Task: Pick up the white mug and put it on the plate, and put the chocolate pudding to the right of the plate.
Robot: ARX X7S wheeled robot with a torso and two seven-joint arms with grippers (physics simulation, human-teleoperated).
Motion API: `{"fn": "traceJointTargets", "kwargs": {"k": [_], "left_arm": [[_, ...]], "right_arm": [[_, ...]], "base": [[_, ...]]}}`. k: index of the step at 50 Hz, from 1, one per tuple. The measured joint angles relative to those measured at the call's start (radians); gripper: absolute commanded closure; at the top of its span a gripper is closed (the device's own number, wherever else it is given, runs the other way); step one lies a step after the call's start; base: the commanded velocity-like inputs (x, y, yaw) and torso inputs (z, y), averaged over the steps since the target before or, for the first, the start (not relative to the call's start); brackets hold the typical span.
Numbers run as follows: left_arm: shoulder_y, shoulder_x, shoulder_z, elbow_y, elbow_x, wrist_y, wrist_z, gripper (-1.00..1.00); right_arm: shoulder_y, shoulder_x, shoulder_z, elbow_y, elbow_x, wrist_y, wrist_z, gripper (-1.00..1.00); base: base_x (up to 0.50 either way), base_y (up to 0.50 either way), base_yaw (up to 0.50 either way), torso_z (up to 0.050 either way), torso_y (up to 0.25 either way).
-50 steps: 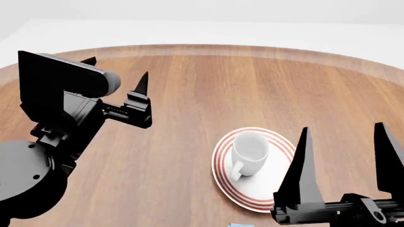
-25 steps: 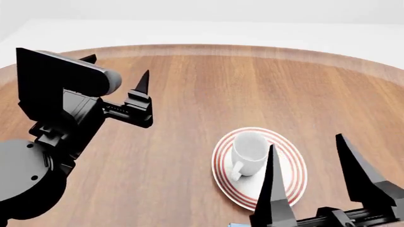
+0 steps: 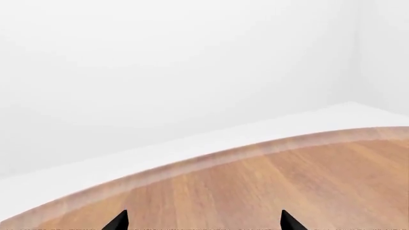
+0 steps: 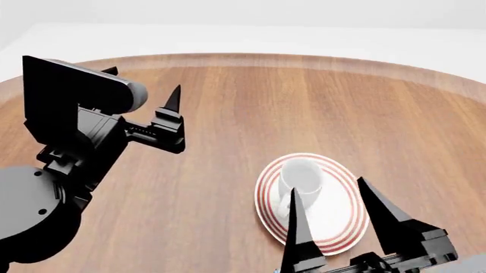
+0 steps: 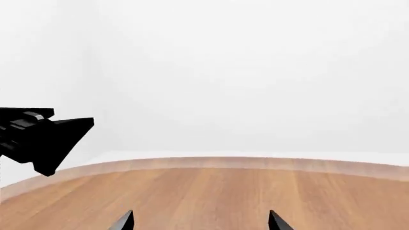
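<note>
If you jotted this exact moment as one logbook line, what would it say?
white mug: upright on plate | chocolate pudding: barely in view | left gripper: open, empty | right gripper: open, empty, near plate

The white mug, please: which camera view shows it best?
The head view: the white mug stands upright on the plate, its handle partly behind a fingertip of the right pincer. Both wrist views show only bare table and wall, no mug.

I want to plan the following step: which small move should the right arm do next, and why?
Probably draw the right gripper back toward the table's near edge to reach for the chocolate pudding. The white mug already stands on the plate, both jaws are open and empty, and the pudding just shows at the head view's bottom edge, so it can be reached for.
</note>
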Motion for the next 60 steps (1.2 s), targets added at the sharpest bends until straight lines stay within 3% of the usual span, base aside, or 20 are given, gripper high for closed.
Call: {"fn": "traceJointTargets", "kwargs": {"k": [28,60], "left_arm": [[0.026,0.013,0.002,-0.018,0.003,0.015,0.01,-1.0],[0.047,0.028,0.002,-0.033,0.0,0.025,0.022,-1.0]], "right_arm": [[0.357,-0.121,-0.395,-0.003,0.278,-0.109,0.192,-1.0],[0.405,-0.154,-0.49,0.024,0.564,-0.338,0.149,-1.0]], "base": [[0.0,0.0,0.0,0.0,0.0],[0.0,0.0,0.0,0.0,0.0]]}}
